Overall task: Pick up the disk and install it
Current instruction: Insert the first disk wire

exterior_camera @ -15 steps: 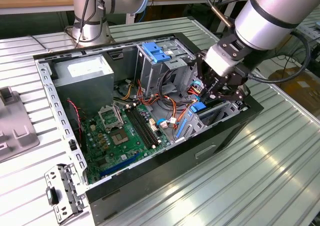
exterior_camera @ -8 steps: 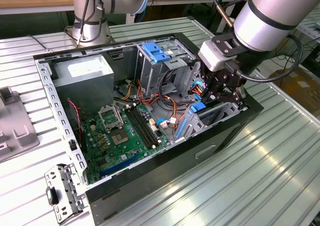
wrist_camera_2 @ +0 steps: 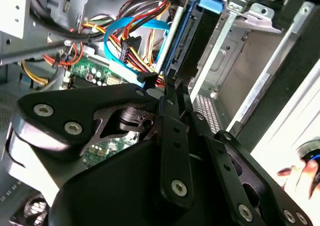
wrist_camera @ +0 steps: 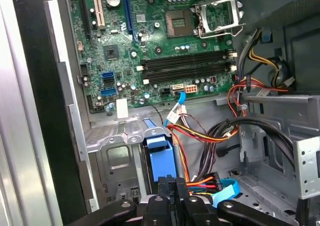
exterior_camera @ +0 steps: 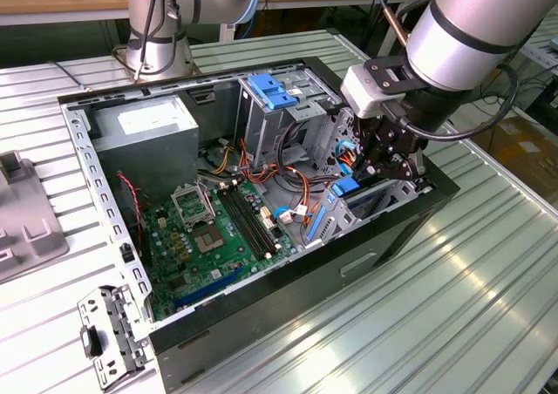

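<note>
**Gripper down in the drive cage of the open case, closed on the disk**

In the exterior view the case (exterior_camera: 397, 237) lies open on a ribbed metal table (exterior_camera: 488, 307). The gripper (exterior_camera: 381, 169) is low at the drive cage on the exterior view's right, and a blue rail of the disk (exterior_camera: 347, 187) shows just beside it. The grey power supply (exterior_camera: 144, 132) has a white sticker, but I cannot read it. The green board (exterior_camera: 214, 237) lies in the middle. In the second wrist view the fingers (wrist_camera_2: 172, 131) stand close together on the edge of the disk (wrist_camera_2: 187, 41), which stands upright in the metal cage (wrist_camera_2: 235, 61). In the first wrist view the gripper (wrist_camera: 172, 188) sits on the blue end of the disk (wrist_camera: 159, 158), inside the cage (wrist_camera: 117, 161), beside the coloured cables (wrist_camera: 200, 136). No writing can be read there.
</note>
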`<state>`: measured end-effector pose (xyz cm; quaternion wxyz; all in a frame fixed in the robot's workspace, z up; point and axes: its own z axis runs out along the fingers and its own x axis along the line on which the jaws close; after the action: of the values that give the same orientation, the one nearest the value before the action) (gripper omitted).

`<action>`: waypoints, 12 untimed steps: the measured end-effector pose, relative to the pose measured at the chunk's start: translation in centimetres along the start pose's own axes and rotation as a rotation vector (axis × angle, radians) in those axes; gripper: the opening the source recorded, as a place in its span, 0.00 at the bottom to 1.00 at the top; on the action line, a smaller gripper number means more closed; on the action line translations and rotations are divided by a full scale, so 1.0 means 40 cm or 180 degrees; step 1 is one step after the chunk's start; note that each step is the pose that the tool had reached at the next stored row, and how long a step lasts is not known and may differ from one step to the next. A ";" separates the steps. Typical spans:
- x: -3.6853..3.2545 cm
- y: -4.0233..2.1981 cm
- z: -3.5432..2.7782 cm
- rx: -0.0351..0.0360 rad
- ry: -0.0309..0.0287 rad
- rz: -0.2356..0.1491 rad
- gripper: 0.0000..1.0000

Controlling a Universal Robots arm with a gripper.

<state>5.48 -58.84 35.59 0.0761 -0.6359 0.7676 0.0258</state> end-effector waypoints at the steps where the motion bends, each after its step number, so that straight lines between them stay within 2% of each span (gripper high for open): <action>1: 0.000 0.000 0.000 0.0000 0.0000 0.0002 0.17; 3: 0.000 0.000 0.000 -0.0001 0.0000 -0.0010 0.17; 6: 0.000 -0.001 0.001 -0.0029 -0.0011 -0.0192 0.17; 8: -0.001 -0.005 0.002 -0.0040 -0.0016 -0.0263 0.17; 12: -0.004 -0.023 0.005 -0.0043 -0.0012 -0.0285 0.17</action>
<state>6.42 -58.84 35.47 0.0744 -0.6701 0.7380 0.0288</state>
